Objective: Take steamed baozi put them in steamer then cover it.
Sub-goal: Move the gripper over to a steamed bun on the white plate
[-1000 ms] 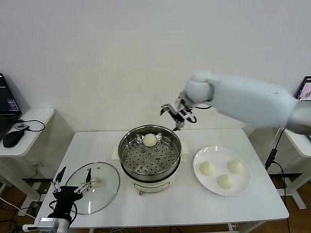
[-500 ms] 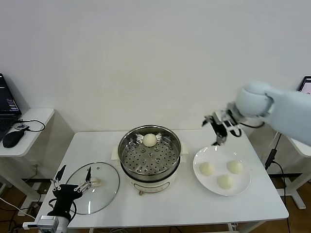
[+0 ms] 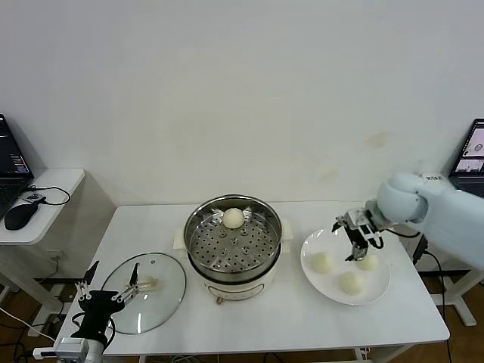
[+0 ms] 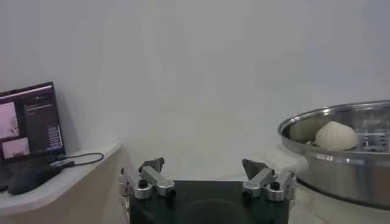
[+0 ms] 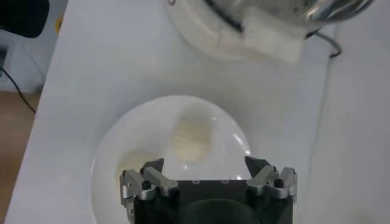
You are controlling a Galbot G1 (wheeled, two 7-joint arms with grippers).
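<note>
head view: we judge we're fetching the second bun. largest first, the steamer (image 3: pixel 234 240) holds one baozi (image 3: pixel 233 218); right of the steamer, the plate (image 3: pixel 327 286) carries three buns (image 3: pixel 351 282). right gripper (image 3: pixel 357 244) hovers wide above them; next we descend and close. cover (image 3: pixel 145 291) lies left of the steamer, left gripper (image 3: pixel 110 291) wide, idle.

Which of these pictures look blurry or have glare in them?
Right wrist view: the baozi on the plate is smeared and soft, the right gripper stays crisp. Left wrist view: the steamer rim shows bright reflections, the monitor is slightly soft. Head view: even light, faint reflections on the glass cover.
</note>
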